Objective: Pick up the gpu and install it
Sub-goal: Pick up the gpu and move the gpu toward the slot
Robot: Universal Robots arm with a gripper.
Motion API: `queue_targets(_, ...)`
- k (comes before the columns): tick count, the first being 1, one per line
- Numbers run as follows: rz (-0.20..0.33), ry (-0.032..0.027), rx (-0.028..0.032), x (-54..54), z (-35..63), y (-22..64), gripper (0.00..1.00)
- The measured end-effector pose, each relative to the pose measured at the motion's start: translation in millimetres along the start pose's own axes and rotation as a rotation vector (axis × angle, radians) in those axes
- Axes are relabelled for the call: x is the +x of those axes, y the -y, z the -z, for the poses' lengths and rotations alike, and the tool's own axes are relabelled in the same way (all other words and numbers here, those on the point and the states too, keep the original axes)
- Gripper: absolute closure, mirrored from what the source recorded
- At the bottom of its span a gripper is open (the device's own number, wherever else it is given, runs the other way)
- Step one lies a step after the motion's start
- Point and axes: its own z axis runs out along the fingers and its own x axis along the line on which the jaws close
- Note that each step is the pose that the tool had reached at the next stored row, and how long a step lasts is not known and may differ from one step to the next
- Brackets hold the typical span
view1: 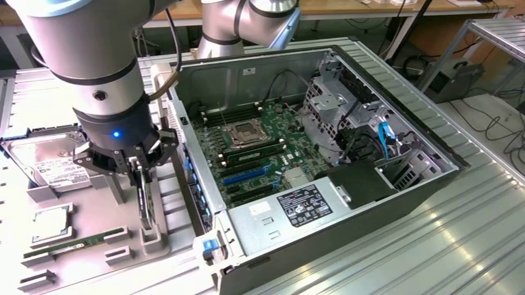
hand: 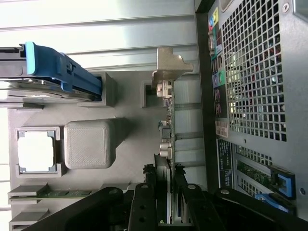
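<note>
Exterior high, oblique; wrist close above gpu (hand: 165,144)

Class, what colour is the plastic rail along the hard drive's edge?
Blue. The rail shows best in the wrist view.

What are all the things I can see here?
gpu: one, dark, standing on edge in the tray
tray: one, grey, beside the case
hard drive: one, silver, on the tray
processor chip: one, silver, tray pocket
memory stick: one, green, tray slot
computer case: one, black, lying open
motherboard: one, green, inside the case
robot arm: one, grey
gripper: one, black, at the gpu's upper edge
</note>
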Motion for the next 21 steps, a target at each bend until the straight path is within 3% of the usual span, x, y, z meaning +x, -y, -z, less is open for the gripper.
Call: queue_targets(21,0.000,0.0000,0.0000,0.0,3.8,-1.4,0.74)
